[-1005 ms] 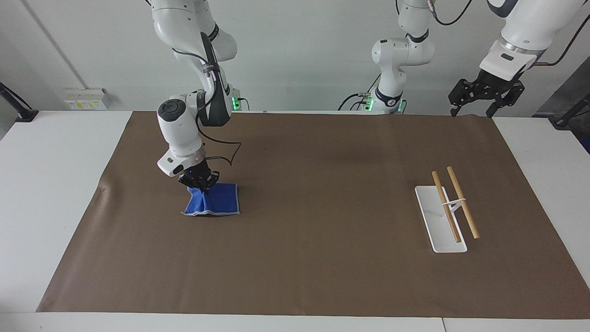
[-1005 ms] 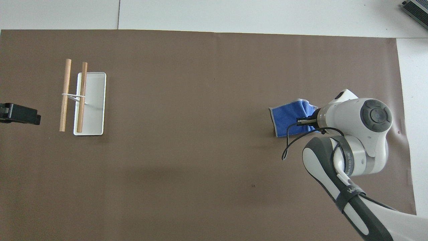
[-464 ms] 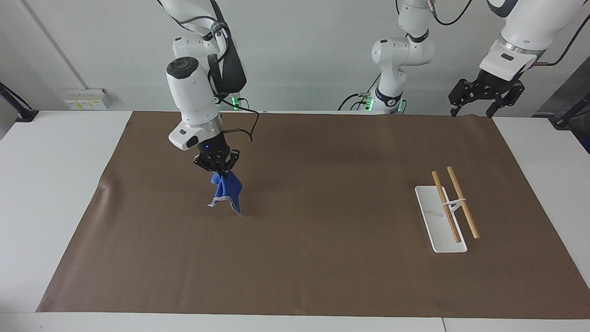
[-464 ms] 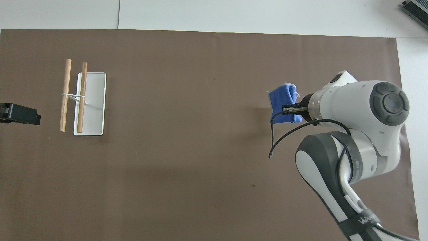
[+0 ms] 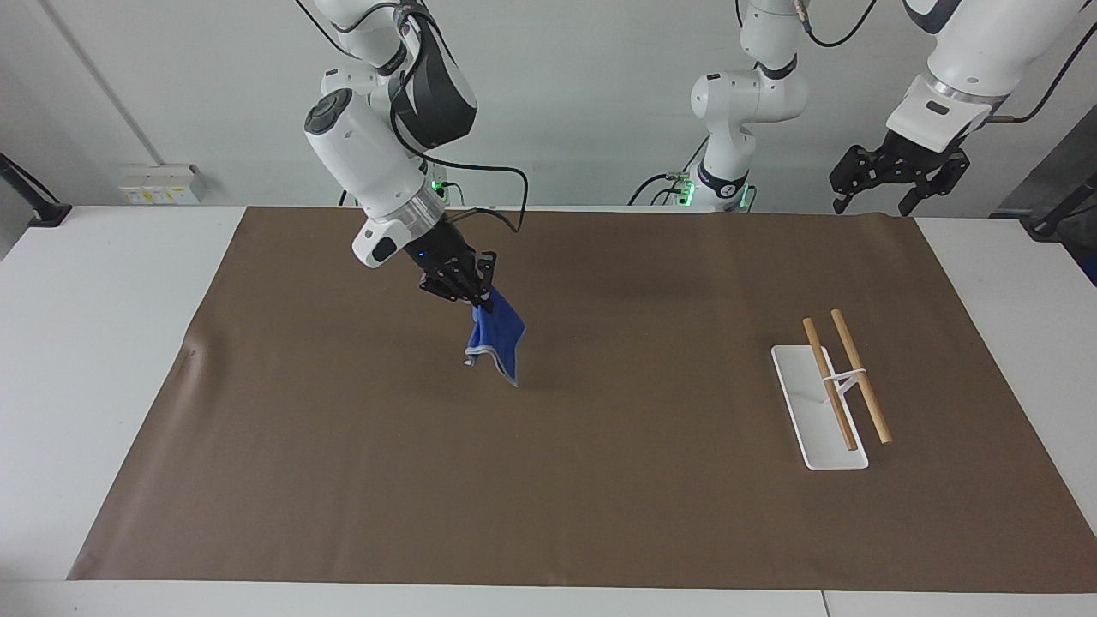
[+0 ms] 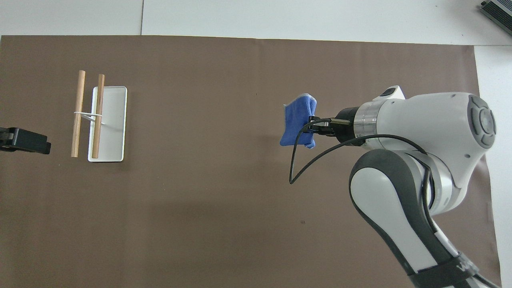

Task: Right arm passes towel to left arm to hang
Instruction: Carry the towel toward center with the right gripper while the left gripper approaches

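Observation:
The blue towel (image 5: 496, 340) hangs crumpled from my right gripper (image 5: 476, 296), which is shut on its top edge and holds it in the air over the brown mat, toward the right arm's end of the table. The towel's lowest corner hangs well above the mat. In the overhead view the towel (image 6: 298, 125) shows in front of the right gripper (image 6: 314, 126). My left gripper (image 5: 894, 178) waits raised over the mat's edge at the left arm's end, open and empty; only its tip (image 6: 25, 140) shows in the overhead view.
A towel rack (image 5: 830, 386) with a white base and two wooden rods stands on the mat (image 5: 600, 480) toward the left arm's end; it also shows in the overhead view (image 6: 107, 120). A black cable (image 6: 296, 160) loops below the right wrist.
My right gripper has lifted the towel off the mat and carried it toward the middle of the table. The towel now hangs free. The left arm has barely moved.

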You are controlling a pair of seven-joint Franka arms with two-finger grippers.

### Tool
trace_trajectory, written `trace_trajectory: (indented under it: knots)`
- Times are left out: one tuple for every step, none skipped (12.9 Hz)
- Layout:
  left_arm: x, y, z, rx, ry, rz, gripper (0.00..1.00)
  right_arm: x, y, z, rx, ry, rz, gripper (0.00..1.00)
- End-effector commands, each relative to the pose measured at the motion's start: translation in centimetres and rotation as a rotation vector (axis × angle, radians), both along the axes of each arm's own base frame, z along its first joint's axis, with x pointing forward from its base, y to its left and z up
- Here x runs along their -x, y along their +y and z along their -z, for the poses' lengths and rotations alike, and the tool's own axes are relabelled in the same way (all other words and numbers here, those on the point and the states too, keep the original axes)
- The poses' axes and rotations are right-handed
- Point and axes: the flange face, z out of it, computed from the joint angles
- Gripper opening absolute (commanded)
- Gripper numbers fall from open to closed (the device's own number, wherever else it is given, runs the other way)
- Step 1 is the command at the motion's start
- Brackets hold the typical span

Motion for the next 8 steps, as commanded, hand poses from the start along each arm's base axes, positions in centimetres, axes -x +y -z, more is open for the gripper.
trace_trajectory:
  knots:
    - [0.5,-0.7,-0.4,-0.008,-0.018,-0.016,1.00,0.3,2.1,-0.4,-0.182,0.064,0.049,0.00]
    - [0.3,-1.2,-0.4,0.038,-0.033,-0.068,1.00,0.6,2.9,-0.4,-0.254,0.092,0.071,0.00]
    - [0.0,-1.8,-0.5,0.098,-0.046,-0.150,1.00,1.0,4.2,-0.6,-0.327,0.119,0.086,0.00]
    - [-0.2,-2.4,-0.2,0.131,-0.046,-0.238,1.00,1.3,4.9,-0.6,-0.391,0.145,0.109,0.00]
    - [-0.4,-3.1,-0.2,0.165,-0.042,-0.332,1.00,1.4,5.3,-0.6,-0.446,0.169,0.130,0.00]
    - [-0.7,-4.0,-0.1,0.216,-0.039,-0.443,1.00,1.8,6.2,-0.6,-0.492,0.193,0.142,0.00]
    - [-0.9,-5.0,0.3,0.272,-0.035,-0.587,1.00,2.1,6.8,-0.6,-0.541,0.209,0.170,0.00]
    - [-0.9,-6.6,0.7,0.302,-0.028,-0.725,1.00,2.7,8.2,-0.7,-0.584,0.214,0.196,0.00]
